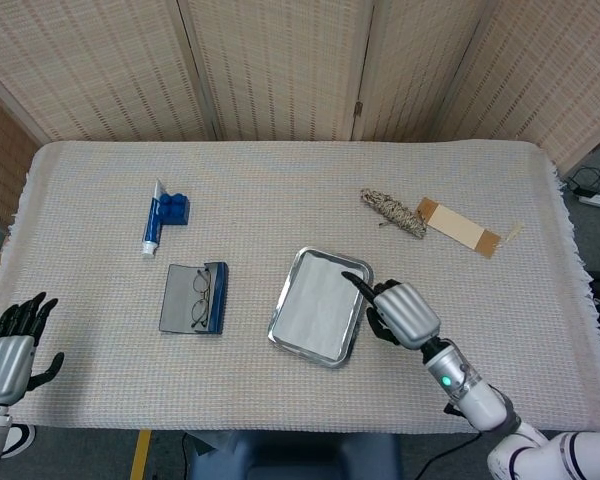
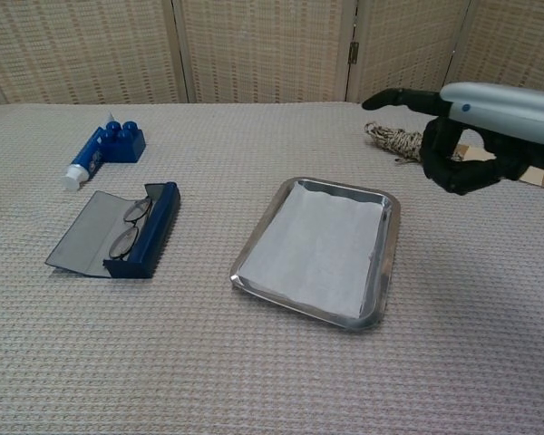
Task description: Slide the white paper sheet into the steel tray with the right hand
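White paper sheet (image 2: pixel 315 246) lies flat inside steel tray (image 2: pixel 381 299), below-left of your right hand (image 2: pixel 461 163) | hand raised clear, one finger out, rest curled, holding nothing | sheet looks thin, limp, creasable: press flat, don't pinch.

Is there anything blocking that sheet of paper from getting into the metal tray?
Nothing visible does. The white paper sheet already lies flat inside the steel tray. The right hand is raised above the table, off the paper, holding nothing.
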{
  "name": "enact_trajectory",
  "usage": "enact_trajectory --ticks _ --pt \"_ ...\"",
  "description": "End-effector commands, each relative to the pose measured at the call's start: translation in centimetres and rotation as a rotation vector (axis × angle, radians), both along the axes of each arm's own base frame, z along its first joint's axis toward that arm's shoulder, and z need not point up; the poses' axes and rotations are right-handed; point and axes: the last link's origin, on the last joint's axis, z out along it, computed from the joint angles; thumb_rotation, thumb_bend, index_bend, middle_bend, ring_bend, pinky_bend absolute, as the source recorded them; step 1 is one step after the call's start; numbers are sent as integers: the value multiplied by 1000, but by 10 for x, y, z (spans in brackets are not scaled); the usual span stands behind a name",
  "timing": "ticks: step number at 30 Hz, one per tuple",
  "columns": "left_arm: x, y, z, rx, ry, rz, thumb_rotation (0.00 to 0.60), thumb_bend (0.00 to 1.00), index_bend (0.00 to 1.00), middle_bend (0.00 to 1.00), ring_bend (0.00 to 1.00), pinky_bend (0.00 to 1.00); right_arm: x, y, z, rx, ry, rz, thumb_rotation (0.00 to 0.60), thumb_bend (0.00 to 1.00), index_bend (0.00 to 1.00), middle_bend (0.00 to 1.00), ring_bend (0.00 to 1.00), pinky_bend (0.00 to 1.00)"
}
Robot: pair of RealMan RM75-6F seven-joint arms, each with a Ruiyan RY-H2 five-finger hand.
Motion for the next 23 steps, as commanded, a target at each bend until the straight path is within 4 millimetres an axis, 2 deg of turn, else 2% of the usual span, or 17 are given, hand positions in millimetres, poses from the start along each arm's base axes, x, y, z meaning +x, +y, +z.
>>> enact_trajectory --ticks 1,3,6,12,17,23 --pt "3 -1 -1 18 1 -45 600 440 0 0 0 0 -42 37 21 -75 9 -24 600 479 0 5 128 46" --pt "5 -1 0 31 -8 -75 600 440 0 0 0 0 -63 54 31 -95 52 -51 600 457 0 0 82 7" --pt "6 -3 1 44 -16 -88 600 440 0 0 0 0 -87 73 46 -143 109 -91 600 426 0 0 19 0" --pt "10 -7 0 39 -14 -106 600 439 0 0 0 0 -122 103 80 -300 164 -201 600 402 0 0 0 0" --pt "11 -7 0 36 -11 -110 600 440 0 0 0 0 -132 110 91 -357 157 -229 600 401 0 0 0 0" --pt "10 -8 -2 17 11 -82 600 440 0 0 0 0 -132 111 87 -335 173 -232 600 402 0 0 0 0"
